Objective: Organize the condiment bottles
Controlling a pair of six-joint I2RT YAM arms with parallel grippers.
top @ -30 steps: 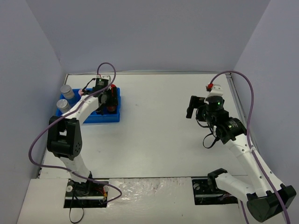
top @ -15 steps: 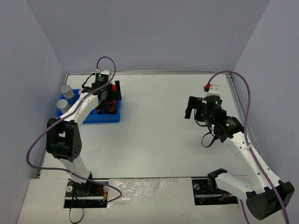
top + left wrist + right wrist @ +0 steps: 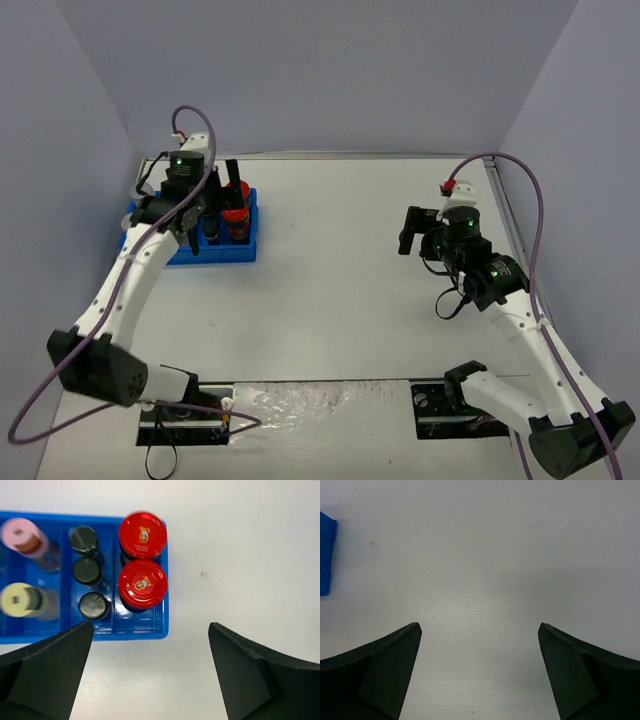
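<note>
The condiment bottles stand in a blue tray (image 3: 140,630). Two red-lidded jars (image 3: 142,534) (image 3: 142,583) fill its right column. Beside them are three black-capped jars (image 3: 86,570). A pink-capped one (image 3: 22,534) and a yellow-green-capped one (image 3: 19,600) stand further left. My left gripper (image 3: 148,630) hangs open above the tray's near edge, holding nothing. In the top view it (image 3: 220,198) hovers over the tray (image 3: 215,253) and the red jars (image 3: 236,215). My right gripper (image 3: 480,630) is open and empty over bare table, also visible far right (image 3: 408,230).
The tray sits at the table's back left, close to the left wall. Its corner (image 3: 325,555) shows at the left edge of the right wrist view. Purple cables loop from both arms.
My left gripper has opened, let go of a red-lidded jar in the tray and risen, and the arm has swung left. The right arm has barely moved.
</note>
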